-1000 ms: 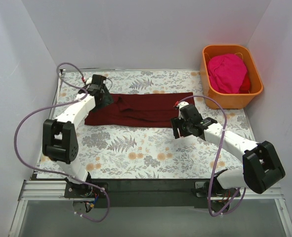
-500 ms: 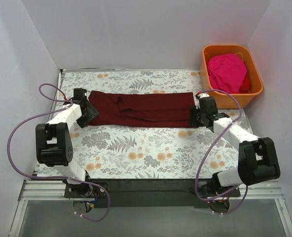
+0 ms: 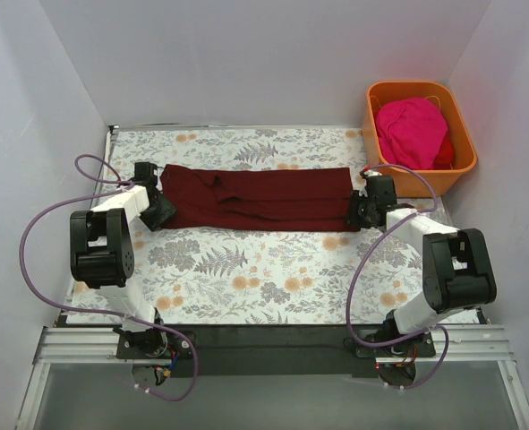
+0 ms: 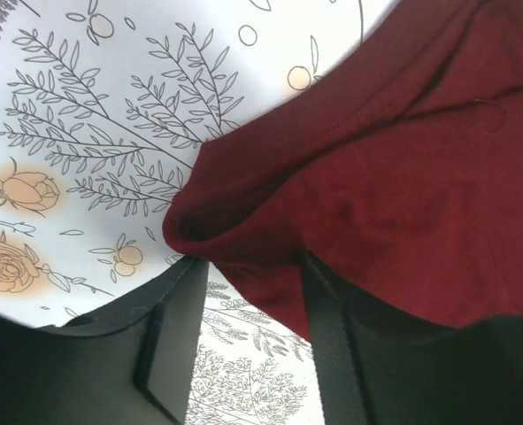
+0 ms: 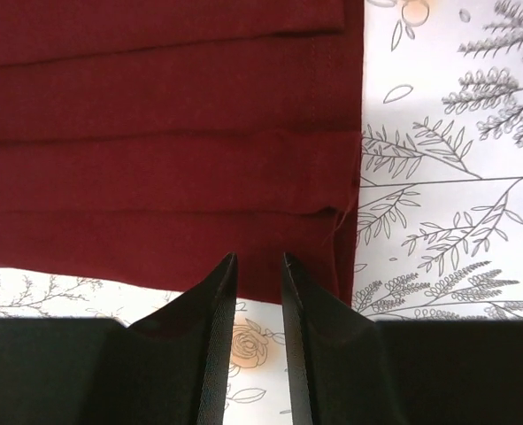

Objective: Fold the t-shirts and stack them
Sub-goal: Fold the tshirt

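Maroon t-shirt [image 3: 257,197] lies between claws: left claw [image 4: 243,341] and right claw [image 5: 257,332] are both open at its ends.

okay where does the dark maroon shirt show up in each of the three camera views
Top external: maroon shirt lies as a long folded band across mid-table.
Left wrist: fills the right side and top, a corner between the left hand's fingers.
Right wrist: fills the upper half above the right hand.
Shared landmark: the floral tablecloth.

bright, even light; soft shadows, sharp focus.
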`<action>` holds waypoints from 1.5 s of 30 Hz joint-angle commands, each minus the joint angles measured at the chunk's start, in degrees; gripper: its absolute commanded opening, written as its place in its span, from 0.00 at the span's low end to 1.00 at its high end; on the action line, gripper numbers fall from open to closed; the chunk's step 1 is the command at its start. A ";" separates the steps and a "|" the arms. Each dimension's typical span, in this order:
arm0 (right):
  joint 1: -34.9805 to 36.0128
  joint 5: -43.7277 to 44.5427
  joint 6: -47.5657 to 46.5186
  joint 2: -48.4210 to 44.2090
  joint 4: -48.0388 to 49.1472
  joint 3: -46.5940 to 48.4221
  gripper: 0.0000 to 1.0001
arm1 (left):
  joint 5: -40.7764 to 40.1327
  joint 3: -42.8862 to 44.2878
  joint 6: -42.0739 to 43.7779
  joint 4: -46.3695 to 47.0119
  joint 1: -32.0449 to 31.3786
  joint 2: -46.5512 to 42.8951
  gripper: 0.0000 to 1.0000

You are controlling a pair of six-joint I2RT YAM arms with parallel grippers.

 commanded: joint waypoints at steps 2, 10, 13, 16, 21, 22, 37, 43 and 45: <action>-1.87 -2.99 1.89 2.07 2.21 -2.45 0.32 | -2.51 0.43 0.38 -0.04 0.64 0.94 0.36; -5.38 -4.40 4.27 0.86 -4.89 -7.37 0.31 | -7.34 -4.30 -0.15 -5.31 2.84 -1.25 0.06; -5.56 -3.08 4.71 -3.10 -7.97 -9.74 0.31 | -8.93 -8.69 -1.11 -6.28 3.19 -6.34 0.05; -5.82 -2.21 4.62 -8.28 -12.45 -12.47 0.32 | -9.20 -12.13 -2.52 -6.72 3.37 -12.40 0.05; -5.91 -1.32 2.78 -18.03 -16.86 -14.32 0.35 | -8.58 -16.01 -3.14 -7.16 3.46 -18.21 0.16; -5.65 -1.58 2.34 -19.27 -16.86 -13.88 0.37 | -7.97 -15.92 -3.31 -7.25 3.54 -19.44 0.20; 27.63 11.68 -8.47 -11.91 -13.08 2.90 0.76 | 0.12 -7.39 1.43 -6.64 -12.50 -28.77 0.69; 37.58 16.43 -14.09 -0.48 -12.73 12.39 0.81 | 4.68 -11.35 -0.23 -1.54 -24.74 -26.76 0.60; 39.43 16.61 -15.59 3.03 -12.73 14.06 0.82 | 5.13 -11.44 -1.02 -0.58 -26.86 -25.35 0.54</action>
